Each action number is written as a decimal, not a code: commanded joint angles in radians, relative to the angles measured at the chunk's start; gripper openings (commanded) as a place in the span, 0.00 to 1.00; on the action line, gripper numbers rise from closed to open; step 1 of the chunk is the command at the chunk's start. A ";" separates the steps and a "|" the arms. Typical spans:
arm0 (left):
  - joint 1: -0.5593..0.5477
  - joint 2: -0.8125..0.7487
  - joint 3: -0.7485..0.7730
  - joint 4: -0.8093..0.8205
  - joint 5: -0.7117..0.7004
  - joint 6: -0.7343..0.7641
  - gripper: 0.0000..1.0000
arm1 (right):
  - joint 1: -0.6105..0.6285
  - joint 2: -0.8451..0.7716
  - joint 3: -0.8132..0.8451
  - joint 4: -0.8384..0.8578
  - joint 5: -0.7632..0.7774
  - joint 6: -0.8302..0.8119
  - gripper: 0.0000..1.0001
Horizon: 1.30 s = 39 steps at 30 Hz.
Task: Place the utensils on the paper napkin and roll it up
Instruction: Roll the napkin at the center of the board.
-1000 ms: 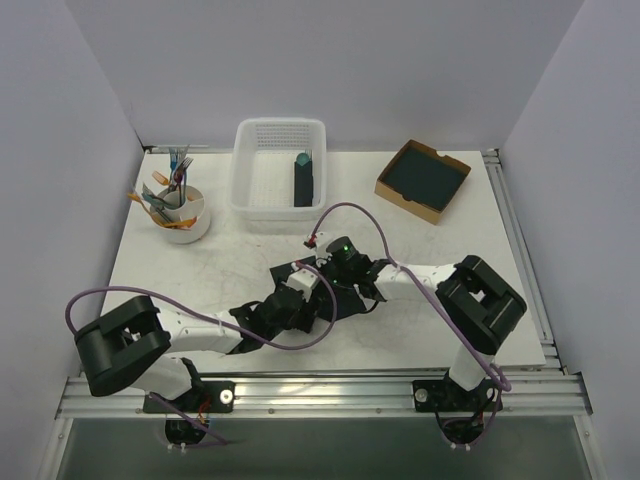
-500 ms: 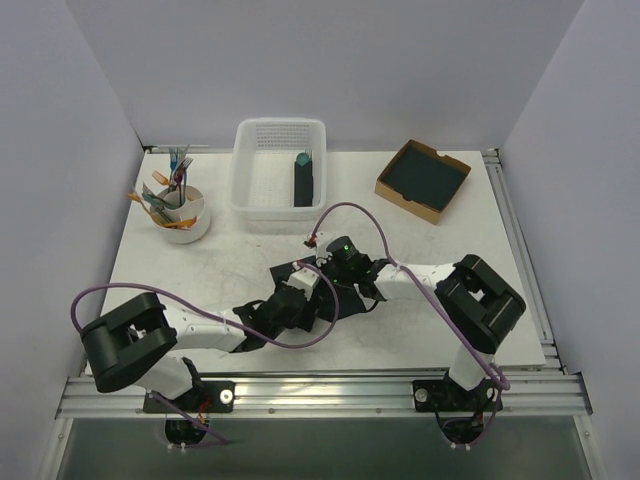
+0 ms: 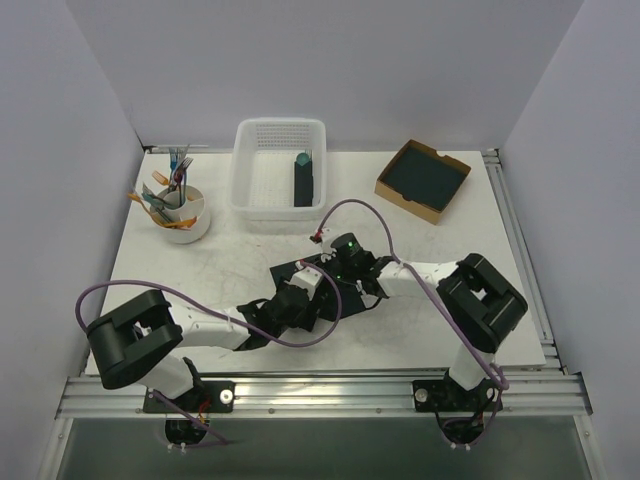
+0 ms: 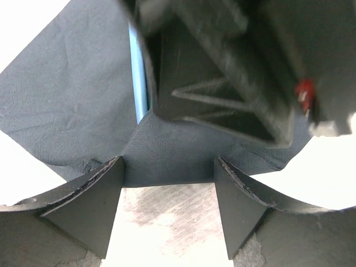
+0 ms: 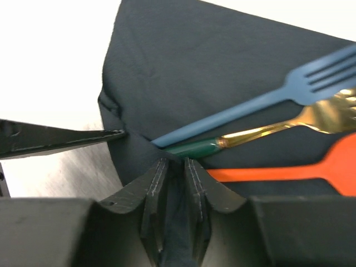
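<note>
Both arms low, meeting mid-table. Right gripper [image 5: 174,167] pinches the matte, creased paper napkin [image 5: 211,67]; left gripper [image 4: 167,173] gapes. Slim glossy utensils [image 5: 267,174] at 2 o'clock.

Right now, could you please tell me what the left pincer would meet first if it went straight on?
Probably the paper napkin, its edge lying just inside the open left pincer; the right pincer looms close behind it.

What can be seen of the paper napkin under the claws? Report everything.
The paper napkin is a thin, near-black sheet, lightly creased, lying on the white table. A blue fork, a green-handled gold fork and an orange utensil lie on it. The right claw pinches its raised edge; the open left claw straddles another edge.
</note>
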 commanded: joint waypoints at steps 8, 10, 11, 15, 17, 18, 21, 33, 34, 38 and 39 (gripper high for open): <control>-0.011 0.022 0.033 -0.022 -0.025 -0.018 0.74 | -0.084 -0.243 -0.061 -0.100 0.123 0.131 0.37; -0.015 0.025 0.035 -0.021 -0.027 -0.020 0.74 | -0.096 -0.289 -0.072 -0.161 0.169 0.169 0.38; -0.015 0.025 0.033 -0.021 -0.027 -0.021 0.74 | -0.097 -0.322 -0.073 -0.195 0.192 0.212 0.40; -0.018 0.036 0.047 -0.028 -0.025 -0.021 0.74 | -0.100 -0.349 -0.033 -0.449 0.278 0.328 0.40; -0.020 0.040 0.053 -0.031 -0.023 -0.023 0.74 | -0.091 -0.373 -0.041 -0.496 0.297 0.393 0.41; -0.020 0.045 0.061 -0.041 -0.023 -0.026 0.74 | -0.087 -0.387 -0.055 -0.536 0.309 0.448 0.42; -0.026 0.051 0.068 -0.053 -0.028 -0.036 0.74 | -0.070 -0.433 -0.063 -0.620 0.401 0.544 0.46; -0.040 0.075 0.090 -0.085 -0.045 -0.090 0.74 | -0.021 -0.312 -0.053 -0.639 0.522 0.668 0.47; -0.040 0.076 0.088 -0.085 -0.045 -0.092 0.74 | -0.021 -0.304 -0.055 -0.636 0.521 0.669 0.47; -0.041 0.072 0.088 -0.091 -0.043 -0.095 0.74 | -0.021 -0.281 -0.066 -0.611 0.527 0.700 0.47; -0.040 0.075 0.093 -0.096 -0.042 -0.095 0.74 | -0.021 -0.278 -0.070 -0.607 0.531 0.709 0.47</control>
